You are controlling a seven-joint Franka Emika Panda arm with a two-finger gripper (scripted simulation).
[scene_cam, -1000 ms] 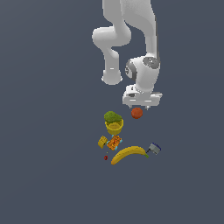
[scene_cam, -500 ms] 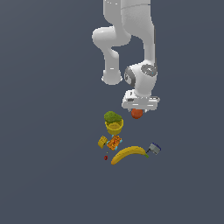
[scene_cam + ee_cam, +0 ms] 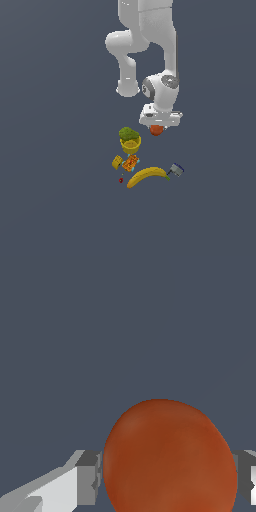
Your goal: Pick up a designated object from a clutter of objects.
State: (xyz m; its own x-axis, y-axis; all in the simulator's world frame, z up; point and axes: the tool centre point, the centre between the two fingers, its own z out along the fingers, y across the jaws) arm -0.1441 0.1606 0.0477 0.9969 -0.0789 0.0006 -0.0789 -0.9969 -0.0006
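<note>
The red-orange sphere point(image 3: 157, 130) sits directly under my gripper point(image 3: 158, 129), just to the exterior view's right of the yellow cup point(image 3: 131, 145). In the wrist view the sphere point(image 3: 170, 458) fills the space between my two fingers point(image 3: 89, 476), which press against its sides. The clutter lies below it in the exterior view: green lumpy thing point(image 3: 128, 133), orange patterned box point(image 3: 131, 162), yellow block point(image 3: 117, 161), banana point(image 3: 147, 175), grey-blue piece point(image 3: 176, 170).
A tiny dark-red berry point(image 3: 121, 180) lies beside the banana's end. The surface is a plain dark grey floor all around the clutter.
The gripper has lowered slightly onto the sphere and closed on it. The clutter has not moved.
</note>
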